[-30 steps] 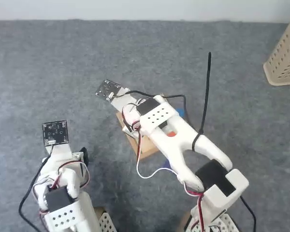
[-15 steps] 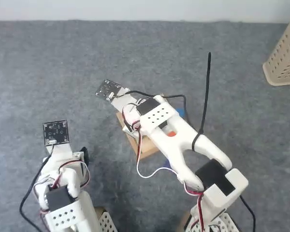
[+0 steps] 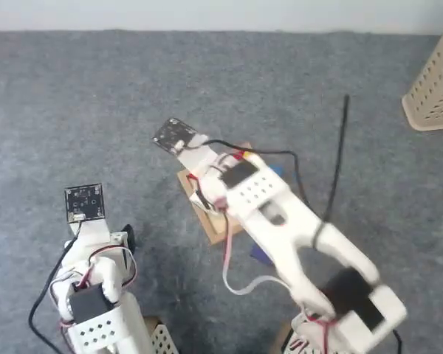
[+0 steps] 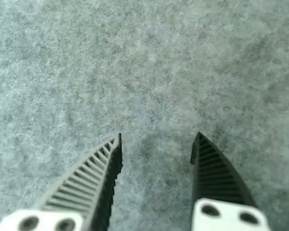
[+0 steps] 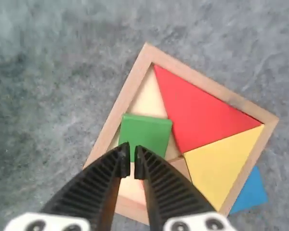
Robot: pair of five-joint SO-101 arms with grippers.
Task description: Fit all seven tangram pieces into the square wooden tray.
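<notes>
The square wooden tray (image 5: 135,79) holds a large red triangle (image 5: 197,113) and a large yellow triangle (image 5: 216,163), set edge to edge. A green square (image 5: 145,135) lies in the tray against one rim, next to the red triangle. My right gripper (image 5: 130,147) hovers shut just over the green square's edge, with nothing between its fingers. In the high view the right arm covers most of the tray (image 3: 207,214). A blue piece (image 5: 250,192) lies on the carpet outside the tray, by the yellow triangle. My left gripper (image 4: 156,139) stands open over bare carpet.
Grey carpet covers the table. A beige slatted basket (image 3: 435,81) stands at the far right edge. A dark blue piece (image 3: 258,254) lies on the carpet beside the right arm. The left arm (image 3: 96,287) sits folded at the near left.
The right arm has shifted to the right and a little nearer in the high view in the last half second. The left arm has kept still.
</notes>
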